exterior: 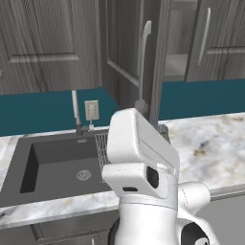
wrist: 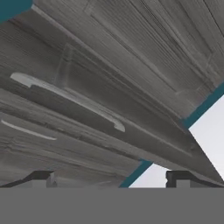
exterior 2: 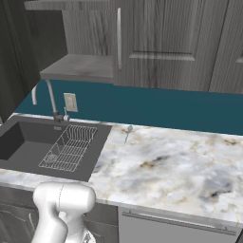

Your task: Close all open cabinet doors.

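Observation:
One cabinet door (exterior: 122,52) stands swung out from the upper cabinets, its long silver handle (exterior: 145,52) facing me. Behind it the cabinet's shelf (exterior: 174,62) lies bare, also seen as the shelf (exterior 2: 78,66) in the right base view. A second cabinet door (exterior: 217,43) with its handle (exterior: 205,36) borders the opening on the right; I cannot tell whether it is fully flush. My gripper (wrist: 111,179) is open with nothing between its fingertips (wrist: 41,177), looking across a grey door face with a silver handle (wrist: 70,98).
A dark sink (exterior: 57,162) with a faucet (exterior: 75,107) and a wire rack (exterior 2: 69,147) sits below the cabinets. The marble counter (exterior 2: 180,166) runs to the right under a teal backsplash (exterior 2: 156,107). A small teal-tipped utensil (exterior 2: 127,134) lies on the counter. My arm's white link (exterior: 139,148) fills the foreground.

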Controlling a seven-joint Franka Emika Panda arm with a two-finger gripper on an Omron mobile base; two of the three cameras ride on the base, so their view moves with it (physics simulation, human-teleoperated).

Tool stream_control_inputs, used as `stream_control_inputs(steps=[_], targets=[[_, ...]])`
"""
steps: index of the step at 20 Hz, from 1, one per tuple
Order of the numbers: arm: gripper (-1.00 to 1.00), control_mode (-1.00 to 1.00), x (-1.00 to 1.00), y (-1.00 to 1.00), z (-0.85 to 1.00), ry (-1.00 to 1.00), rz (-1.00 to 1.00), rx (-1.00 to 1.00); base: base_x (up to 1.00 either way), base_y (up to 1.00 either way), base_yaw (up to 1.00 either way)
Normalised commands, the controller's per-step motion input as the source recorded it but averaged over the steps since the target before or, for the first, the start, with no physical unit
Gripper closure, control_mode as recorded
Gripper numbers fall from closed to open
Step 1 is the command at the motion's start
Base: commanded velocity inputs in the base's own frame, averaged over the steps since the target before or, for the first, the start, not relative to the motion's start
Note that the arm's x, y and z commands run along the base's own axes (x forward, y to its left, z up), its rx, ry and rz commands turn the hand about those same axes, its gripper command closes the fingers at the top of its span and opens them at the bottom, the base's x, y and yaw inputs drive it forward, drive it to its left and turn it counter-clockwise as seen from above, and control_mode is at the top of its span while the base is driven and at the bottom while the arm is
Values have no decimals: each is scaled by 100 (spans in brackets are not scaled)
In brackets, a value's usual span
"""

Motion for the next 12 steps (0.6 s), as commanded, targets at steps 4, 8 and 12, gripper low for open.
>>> stream_control_inputs(steps=[4,8,12], targets=[[-100,-100,25,33,-24,0,-15,8,0,0,0],[-100,-100,42,17,-35,0,-12,14,0,0,0],[-100,-100,44,3,-37,0,-6,19,0,0,0]])
